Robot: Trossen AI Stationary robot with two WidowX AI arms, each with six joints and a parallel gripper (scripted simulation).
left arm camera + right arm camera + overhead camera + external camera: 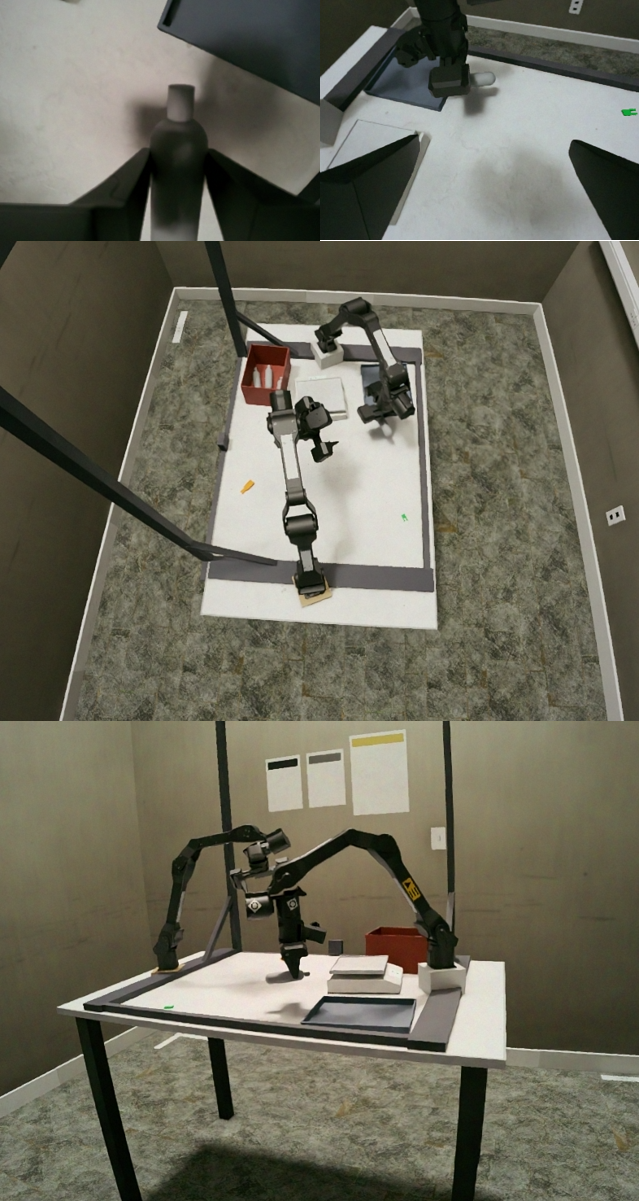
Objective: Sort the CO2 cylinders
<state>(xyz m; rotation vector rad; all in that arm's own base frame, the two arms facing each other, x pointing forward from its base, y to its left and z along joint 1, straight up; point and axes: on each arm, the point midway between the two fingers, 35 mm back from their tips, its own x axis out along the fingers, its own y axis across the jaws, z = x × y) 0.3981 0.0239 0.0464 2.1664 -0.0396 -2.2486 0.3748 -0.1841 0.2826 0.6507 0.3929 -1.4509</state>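
While my right tool (330,433) (258,882) (494,144) gapes empty, my left tool (379,415) (294,974) (177,156) (460,82) clamps a cylinder (385,430) (278,976) (179,172) (484,78) (white), tray (370,376) (361,1014) (246,37) (402,83) at one o'clock on its camera.

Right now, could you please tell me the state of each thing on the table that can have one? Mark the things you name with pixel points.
Left pincer (383,422) (295,974) (179,157) (450,91): shut on a cylinder.
Held cylinder (278,976) (178,176) (484,78): sideways, off the table.
Right pincer (334,429) (258,875) (495,141): open.
Scrap bin (258,396) (392,951): open-topped, three cylinders visible inside.
Tray (370,376) (361,1014) (246,37) (410,87): no cylinder visible in it.
Scale (319,391) (363,985) (373,140): pan unloaded, reading not visible.
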